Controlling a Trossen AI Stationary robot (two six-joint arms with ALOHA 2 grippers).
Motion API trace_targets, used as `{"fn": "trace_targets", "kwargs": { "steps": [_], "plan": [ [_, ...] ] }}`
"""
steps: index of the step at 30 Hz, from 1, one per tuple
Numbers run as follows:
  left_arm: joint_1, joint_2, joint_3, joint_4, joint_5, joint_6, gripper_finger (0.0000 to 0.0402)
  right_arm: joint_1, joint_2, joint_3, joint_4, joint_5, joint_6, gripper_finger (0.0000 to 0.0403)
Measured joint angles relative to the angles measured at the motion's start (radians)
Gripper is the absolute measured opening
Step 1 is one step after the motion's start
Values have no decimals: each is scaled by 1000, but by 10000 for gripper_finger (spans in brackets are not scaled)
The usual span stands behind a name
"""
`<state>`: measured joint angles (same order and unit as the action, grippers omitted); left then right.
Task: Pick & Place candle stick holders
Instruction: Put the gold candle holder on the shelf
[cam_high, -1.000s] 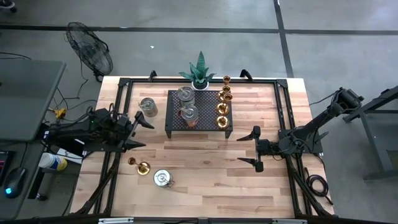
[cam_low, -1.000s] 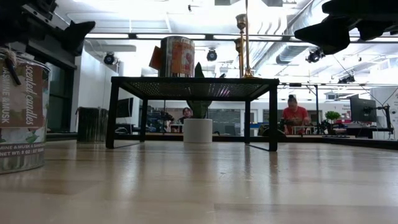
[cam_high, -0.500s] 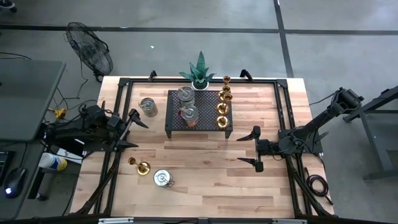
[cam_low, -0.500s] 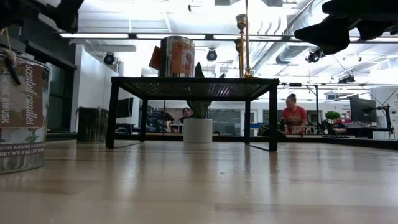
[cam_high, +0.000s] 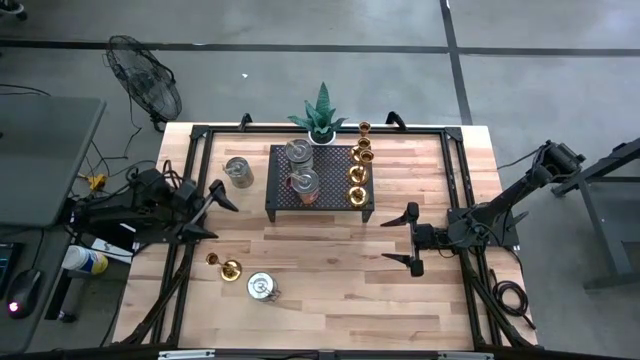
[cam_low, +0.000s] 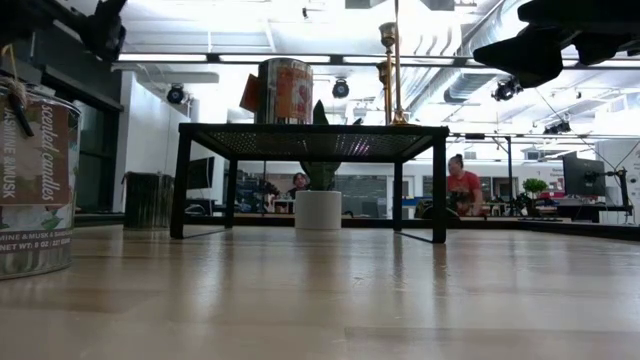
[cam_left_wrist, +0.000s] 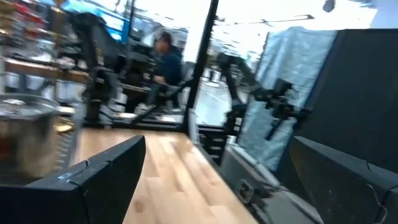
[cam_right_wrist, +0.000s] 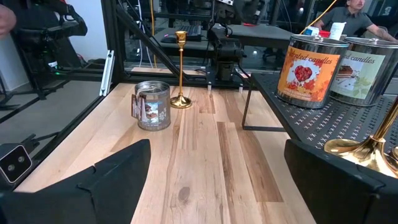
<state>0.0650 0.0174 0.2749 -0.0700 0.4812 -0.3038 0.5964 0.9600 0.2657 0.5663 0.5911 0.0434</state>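
Fingers of both grippers stand spread wide and grasp nothing. The left gripper (cam_high: 212, 210) sits at the table's left edge, above and apart from the two loose items near the front-left corner. The right gripper (cam_high: 410, 239) hovers over bare wood just right of the black perforated metal rack (cam_high: 320, 201), touching nothing; in its wrist view both dark fingers (cam_right_wrist: 102, 180) flank an empty gap.

Location of task items: one slim brass-gold candle stick holder with round base (cam_high: 225, 266) stands on the wooden table (cam_high: 340, 280) near the front-left corner, with a squat silvery lidded tin (cam_high: 261, 287) just beside it. A second silvery tin (cam_high: 238, 172) stands left of the rack. On the rack are two more round tins (cam_high: 299, 153) and a row of brass-gold holders (cam_high: 357, 180) along its right edge; behind the rack stands a spiky green plant in a white pot (cam_high: 320, 117).

Handling assessment: the brass holder appears rigid, light and top-heavy, with a polished surface likely to slip. Recommended hold is across the stem low down, just above the base, fingers closing squarely to avoid tipping. The tins, labelled as scented candles in the low view, look heavier and wide; a grasp would need nearly the full opening across the body.
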Motion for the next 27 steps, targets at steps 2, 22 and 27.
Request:
{"fn": "trace_targets", "kwargs": {
  "steps": [2, 22, 27],
  "plan": [
    [0, 0, 0, 1, 41, -31, 392, 0, 0, 0, 0, 0, 0, 362],
    [0, 4, 45, -71, -149, -223, 392, 0, 0, 0, 0, 0, 0, 362],
    [0, 65, 188, -331, -273, -151, 392, 0, 0, 0, 0, 0, 0, 362]
  ]
}}
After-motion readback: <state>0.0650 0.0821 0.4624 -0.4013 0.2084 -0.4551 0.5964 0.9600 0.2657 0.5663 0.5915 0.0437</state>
